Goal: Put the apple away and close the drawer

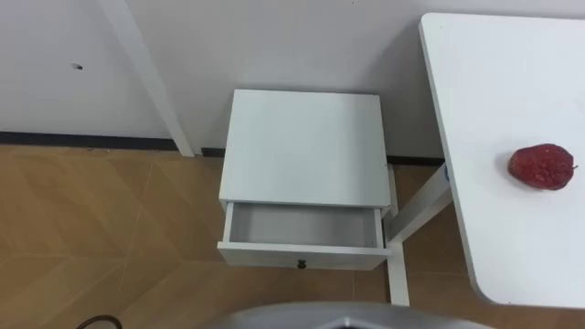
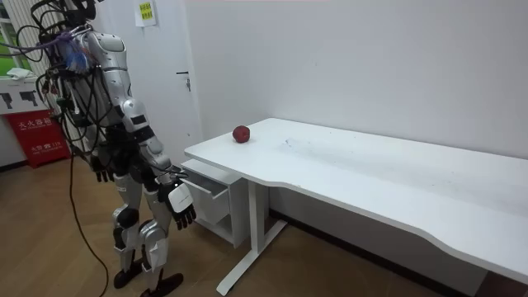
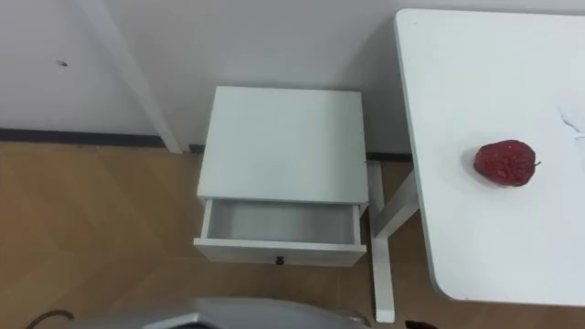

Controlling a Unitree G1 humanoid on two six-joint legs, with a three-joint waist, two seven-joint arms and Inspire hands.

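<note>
Robot stands on the wood floor (image 1: 101,228), facing a small white cabinet (image 1: 303,146) set against the wall.

Cabinet drawer (image 1: 303,226) is pulled out and its interior is bare; a dark knob (image 1: 300,264) sits on its front panel.

The apple (image 1: 543,166) (red, stem side toward the robot's right) lies on the white counter (image 1: 512,82) to the cabinet's right, well apart from the drawer and near the counter's wall end.

In the room view, the right hand (image 2: 183,206) hangs beside the thigh near the drawer front, fingers loose and straight, holding nothing. The left hand (image 2: 101,170) hangs at the far side, fingers likewise relaxed and empty.
</note>
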